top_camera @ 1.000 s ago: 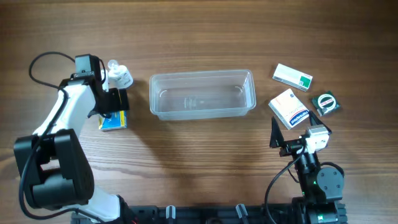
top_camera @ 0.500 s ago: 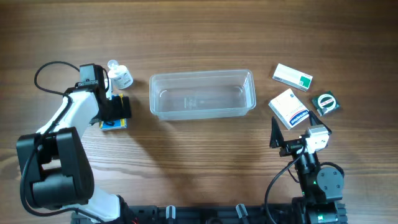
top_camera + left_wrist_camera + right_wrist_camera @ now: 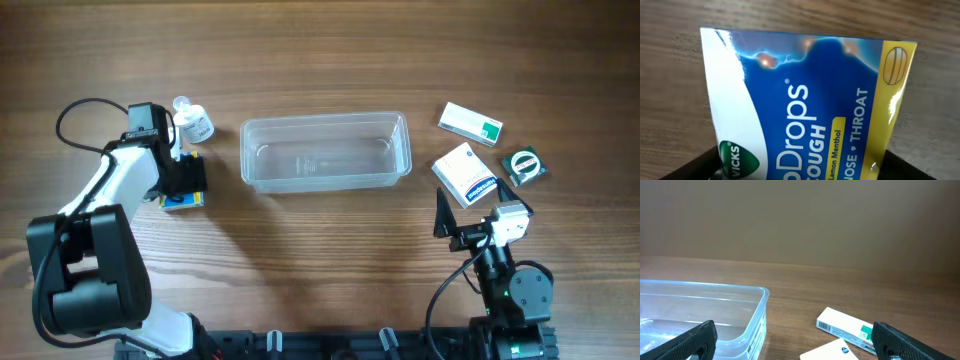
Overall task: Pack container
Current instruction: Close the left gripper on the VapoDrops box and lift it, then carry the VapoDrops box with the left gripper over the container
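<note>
cough-drop box (image 3: 805,100), near left edge of table (image 3: 320,60): "VICKS", "Drops", "COUGH", "Lemon Menthol", "NOSE • THROAT"
white-green box (image 3: 845,328), near right edge: barcode, print too small to read

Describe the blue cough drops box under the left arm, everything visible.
The cough drops box is a small flat carton, glossy cardboard by the look, blue with a white swoosh and a yellow end. The print reads Vicks, Drops, Cough, Lemon Menthol, Nose, Throat. It lies flat on the wooden table, left of the container and apart from it. The left end effector sits over it with a dark finger at either side; whether they grip it is unclear.
</note>
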You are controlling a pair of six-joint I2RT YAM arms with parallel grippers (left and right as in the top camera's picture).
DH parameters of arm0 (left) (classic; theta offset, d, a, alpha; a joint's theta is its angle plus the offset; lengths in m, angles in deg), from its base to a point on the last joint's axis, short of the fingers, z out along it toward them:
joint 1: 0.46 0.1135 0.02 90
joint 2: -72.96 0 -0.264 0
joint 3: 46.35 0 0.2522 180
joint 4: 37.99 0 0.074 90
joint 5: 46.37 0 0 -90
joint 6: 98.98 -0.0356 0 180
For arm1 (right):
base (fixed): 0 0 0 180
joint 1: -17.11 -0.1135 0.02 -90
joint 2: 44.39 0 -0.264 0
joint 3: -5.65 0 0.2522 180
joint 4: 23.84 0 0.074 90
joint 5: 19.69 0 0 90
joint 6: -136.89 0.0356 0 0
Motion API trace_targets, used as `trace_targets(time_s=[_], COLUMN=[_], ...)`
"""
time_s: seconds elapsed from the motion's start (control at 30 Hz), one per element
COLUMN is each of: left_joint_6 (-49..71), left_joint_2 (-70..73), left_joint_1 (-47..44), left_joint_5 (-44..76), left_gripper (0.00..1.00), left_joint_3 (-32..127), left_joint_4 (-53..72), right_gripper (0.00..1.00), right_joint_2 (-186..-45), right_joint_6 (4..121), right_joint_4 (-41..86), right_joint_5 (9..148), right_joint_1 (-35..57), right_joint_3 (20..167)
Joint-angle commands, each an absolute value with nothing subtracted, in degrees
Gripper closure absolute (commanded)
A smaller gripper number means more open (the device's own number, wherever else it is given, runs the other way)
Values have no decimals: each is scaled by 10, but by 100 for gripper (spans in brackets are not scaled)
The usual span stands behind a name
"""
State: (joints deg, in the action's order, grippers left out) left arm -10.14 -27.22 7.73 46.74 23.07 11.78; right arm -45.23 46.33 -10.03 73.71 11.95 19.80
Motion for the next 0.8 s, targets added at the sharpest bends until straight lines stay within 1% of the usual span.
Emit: trace_targets(time_s=[0.0,0.23,0.63,0.77], left_joint_6=[-102,-84,-67,-67], left_joint_2=[-255,-190,-70,-22], left_joint_1=[74,74,71,40], left_joint_5=[461,453,354,353], left_gripper=[20,23,25,25], left_joint_3=[229,229,229,230], left_joint_4=[138,178,220,233], right_gripper=[0,0,0,0], right_joint_2=[-449,-449,-449,-449], right_joint_6=[457,458,457,457], right_joint_4=[-102,-102,-102,-102], right_joint_5=[742,742,742,742], right_joint_1=[120,120,120,120], right_joint_3=[197,197,197,197])
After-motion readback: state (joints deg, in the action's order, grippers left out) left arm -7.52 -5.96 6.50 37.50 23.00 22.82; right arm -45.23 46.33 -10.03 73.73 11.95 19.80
